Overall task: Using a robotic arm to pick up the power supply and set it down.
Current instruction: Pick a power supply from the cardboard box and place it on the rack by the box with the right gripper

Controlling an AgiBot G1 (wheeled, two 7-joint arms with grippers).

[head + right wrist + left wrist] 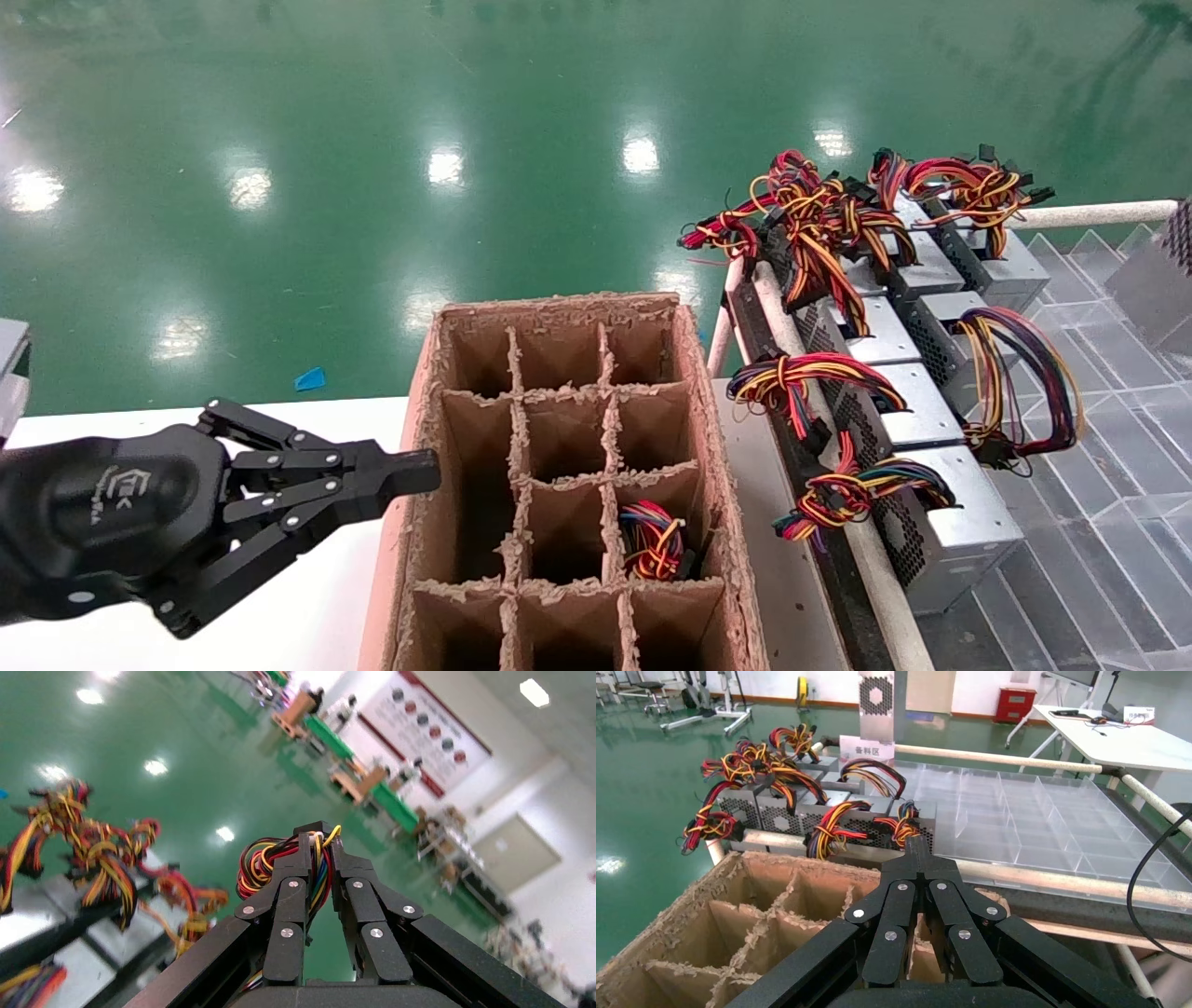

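Observation:
My right gripper is shut on a bundle of red, yellow, black and blue wires; it is outside the head view. A grey power supply with a perforated fan grille is upright beyond the row of units. Part of it shows at the right edge of the head view, over the clear tray. The wrist view does not show the box under the held wires. My left gripper is shut and empty, its fingertips at the cardboard box's left wall.
A cardboard box with divider cells stands in the middle; one cell holds a coiled wire bundle. A row of grey power supplies with wire bundles lies along a rack. A clear compartment tray is right of it, a white table left.

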